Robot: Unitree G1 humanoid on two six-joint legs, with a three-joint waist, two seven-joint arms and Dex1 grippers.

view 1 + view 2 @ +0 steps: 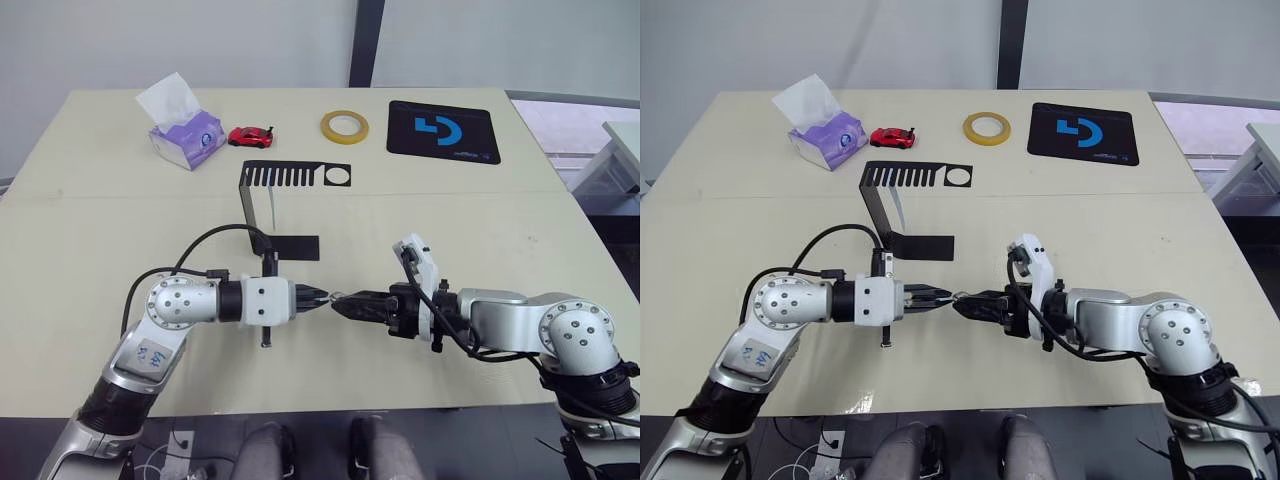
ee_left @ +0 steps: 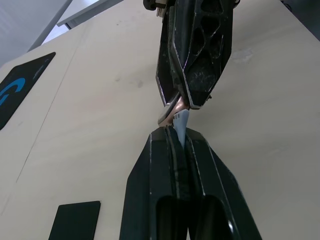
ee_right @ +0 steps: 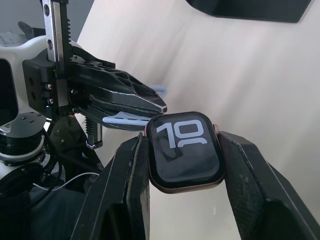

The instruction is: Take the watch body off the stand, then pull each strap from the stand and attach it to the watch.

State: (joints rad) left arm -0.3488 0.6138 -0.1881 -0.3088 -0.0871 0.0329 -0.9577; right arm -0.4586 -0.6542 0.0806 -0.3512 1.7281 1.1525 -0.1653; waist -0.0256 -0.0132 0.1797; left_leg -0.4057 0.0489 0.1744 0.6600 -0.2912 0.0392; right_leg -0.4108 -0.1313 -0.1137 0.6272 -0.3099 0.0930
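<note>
Your right gripper (image 3: 182,165) pinches the small, rigid watch body (image 3: 185,150) by its side edges between both fingers, so keep that hold, while your left gripper (image 2: 177,145) clamps the limp, thin strap (image 2: 181,122) near its end, tip against the case.

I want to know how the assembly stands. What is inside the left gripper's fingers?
The left gripper is shut on a pale blue strap, whose tip meets the watch body held in the right gripper. The fingers cover only part of the strap.
</note>
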